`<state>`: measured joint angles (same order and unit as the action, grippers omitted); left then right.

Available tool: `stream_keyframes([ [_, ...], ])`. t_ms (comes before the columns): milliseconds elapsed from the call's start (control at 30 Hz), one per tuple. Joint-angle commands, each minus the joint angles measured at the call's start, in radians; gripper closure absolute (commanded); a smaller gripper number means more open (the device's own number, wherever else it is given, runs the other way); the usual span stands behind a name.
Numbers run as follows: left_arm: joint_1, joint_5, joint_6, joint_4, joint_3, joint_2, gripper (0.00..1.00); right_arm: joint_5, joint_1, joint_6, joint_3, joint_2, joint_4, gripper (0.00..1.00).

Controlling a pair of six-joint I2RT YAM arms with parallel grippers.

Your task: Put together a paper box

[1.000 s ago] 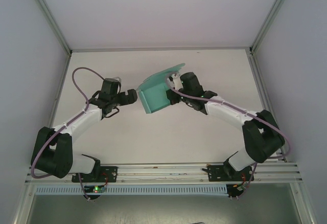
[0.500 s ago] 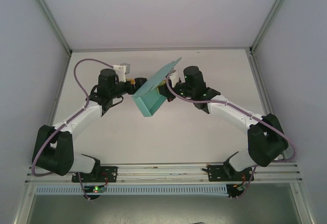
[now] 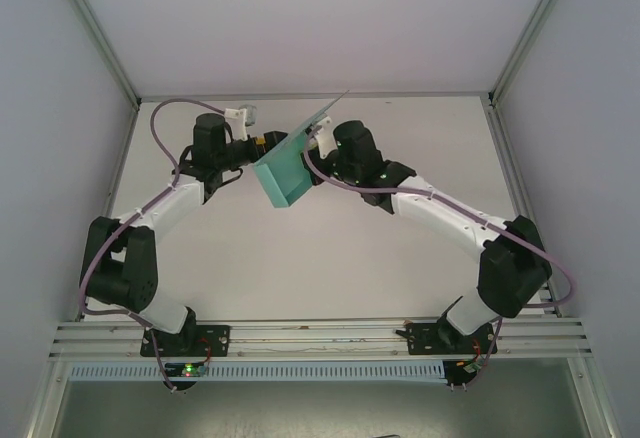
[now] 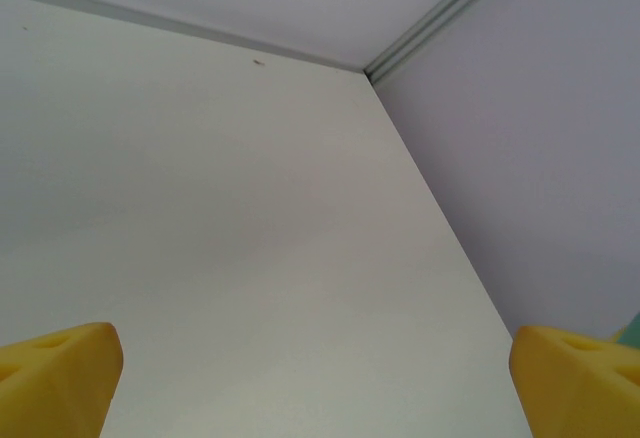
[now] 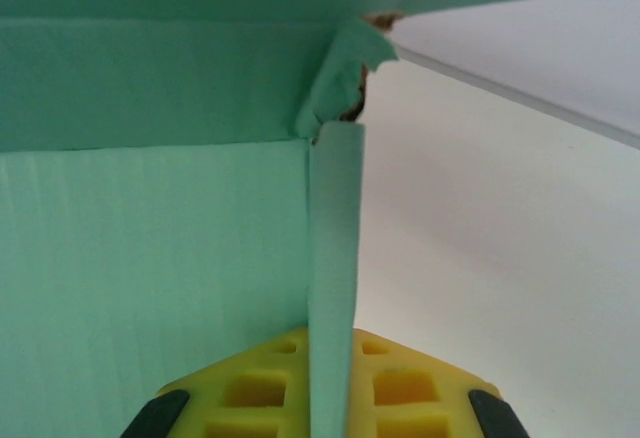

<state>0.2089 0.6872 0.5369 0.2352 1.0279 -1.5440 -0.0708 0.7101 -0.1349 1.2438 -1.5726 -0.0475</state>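
Two arms meet over the desk (image 3: 330,258) in the overhead view: the right pincer (image 3: 318,148) holds the half-formed teal paper box (image 3: 283,176) tilted, with the left pincer (image 3: 262,142) just beside it. Left wrist: yellow fingertips (image 4: 55,373) spread wide, nothing between them. Right wrist: pads (image 5: 400,388) clamped on an upright box wall (image 5: 335,248). Folding's underway, I'd judge. Next, the left must catch a loose flap.
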Motion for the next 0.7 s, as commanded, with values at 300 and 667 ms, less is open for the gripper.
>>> stream_keyframes([
  [300,0.142,0.220,-0.097,-0.038,0.081,0.038,0.00,0.159,-0.001,-0.247,0.095,-0.125,0.119,1.00],
  [667,0.184,0.265,-0.109,-0.043,0.151,0.027,0.00,0.071,0.026,-0.009,0.173,-0.257,0.061,1.00],
])
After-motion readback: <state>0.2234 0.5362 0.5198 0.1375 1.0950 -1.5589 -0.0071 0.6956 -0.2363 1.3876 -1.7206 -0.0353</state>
